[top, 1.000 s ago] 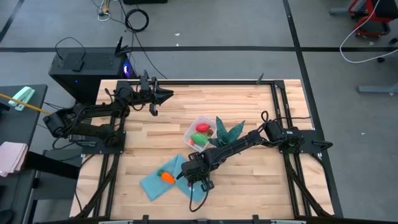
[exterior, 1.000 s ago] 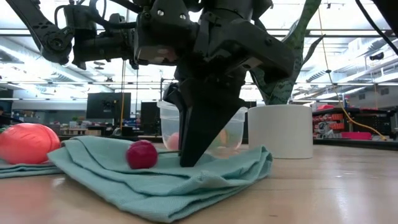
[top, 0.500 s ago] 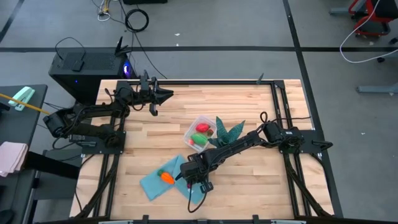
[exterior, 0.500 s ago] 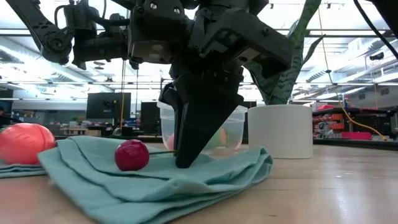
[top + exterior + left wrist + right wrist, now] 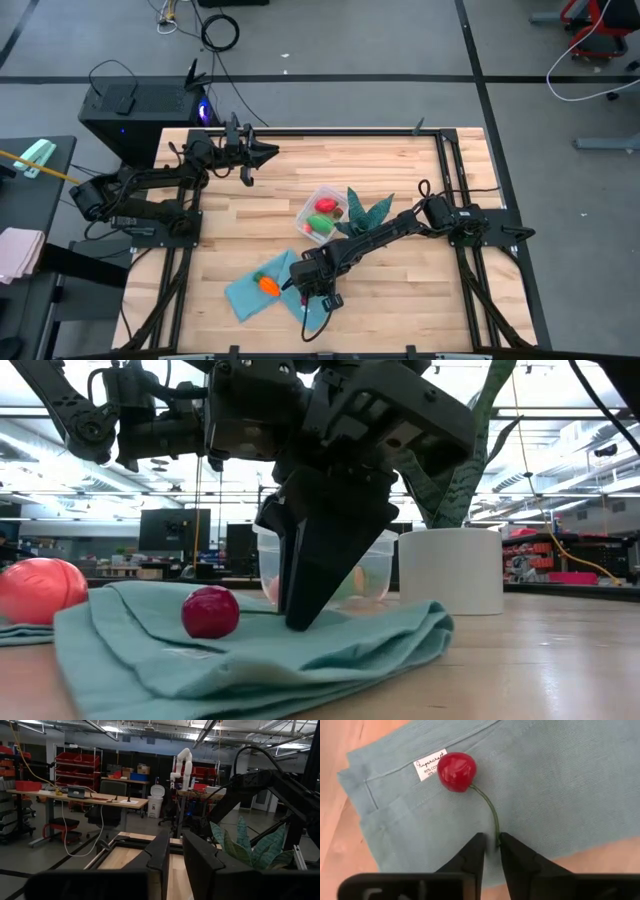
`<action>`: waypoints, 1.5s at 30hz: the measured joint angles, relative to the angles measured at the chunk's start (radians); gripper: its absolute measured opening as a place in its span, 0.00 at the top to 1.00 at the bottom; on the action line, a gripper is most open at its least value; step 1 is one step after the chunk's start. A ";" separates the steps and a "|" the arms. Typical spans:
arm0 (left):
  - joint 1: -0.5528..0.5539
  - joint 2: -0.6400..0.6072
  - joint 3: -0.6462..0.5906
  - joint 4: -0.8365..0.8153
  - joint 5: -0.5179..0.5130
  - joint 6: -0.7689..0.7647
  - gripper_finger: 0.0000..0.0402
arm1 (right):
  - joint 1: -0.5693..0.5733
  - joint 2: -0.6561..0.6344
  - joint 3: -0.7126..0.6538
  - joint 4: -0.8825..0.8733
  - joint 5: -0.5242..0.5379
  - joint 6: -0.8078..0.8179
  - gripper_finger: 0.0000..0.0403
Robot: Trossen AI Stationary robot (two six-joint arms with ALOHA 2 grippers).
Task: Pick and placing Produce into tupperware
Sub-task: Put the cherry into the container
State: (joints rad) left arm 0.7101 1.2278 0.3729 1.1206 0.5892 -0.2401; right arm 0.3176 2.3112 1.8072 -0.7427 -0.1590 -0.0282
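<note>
A red cherry [image 5: 456, 771] with a green stem [image 5: 487, 807] lies on the folded teal cloth [image 5: 560, 785] near the table's front. My right gripper [image 5: 490, 846] points down over the cloth, narrowly open, with the stem's free end between its fingertips. An orange piece [image 5: 268, 285] lies on the cloth's left part. The clear tupperware [image 5: 322, 212] holds a red and a green piece. My left gripper [image 5: 176, 851] hangs raised over the table's far left, narrowly open, holding nothing. My right gripper comes from above, slanting down, and its fingertips [image 5: 298, 622] stand on the teal cloth's top layer beside the cherry. The stem's end [image 5: 497, 839] sits in the gap, close to one finger; I cannot tell whether it touches. The cherry rests on the cloth.
A spiky plant in a white pot [image 5: 450, 570] stands right of the tupperware, close behind my right arm. Bare wooden table [image 5: 400, 290] lies right of the cloth and in the middle left.
The cherry has shifted a little toward the table's left on the cloth. The cloth has shifted under the fingertips: its left fold has flattened and its right corner has spread toward the right.
</note>
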 joint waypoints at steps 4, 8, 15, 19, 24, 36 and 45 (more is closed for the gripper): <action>0.000 0.000 0.000 0.000 0.000 0.000 0.86 | 0.000 -0.001 0.000 0.000 0.000 0.003 0.81; 0.000 0.000 0.000 0.000 0.000 0.000 0.85 | -0.001 -0.002 0.000 0.000 -0.002 0.014 0.81; 0.000 0.000 0.000 0.000 0.000 0.000 0.85 | -0.001 -0.003 0.000 0.000 -0.015 0.026 0.81; 0.000 0.000 0.000 0.000 0.000 0.000 0.86 | -0.001 -0.003 0.001 0.001 -0.013 0.026 0.81; 0.000 0.000 0.000 0.000 0.000 0.000 0.85 | -0.003 -0.003 0.001 0.001 -0.011 0.026 0.90; 0.000 0.000 0.000 0.000 0.000 0.000 0.86 | -0.003 -0.004 0.016 -0.014 0.010 0.036 0.99; 0.000 0.000 0.000 0.000 0.000 0.000 0.84 | -0.003 -0.004 0.203 -0.186 0.084 0.027 1.00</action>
State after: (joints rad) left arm 0.7105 1.2278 0.3729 1.1202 0.5892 -0.2401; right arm 0.3145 2.3070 2.0102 -0.9285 -0.0746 -0.0010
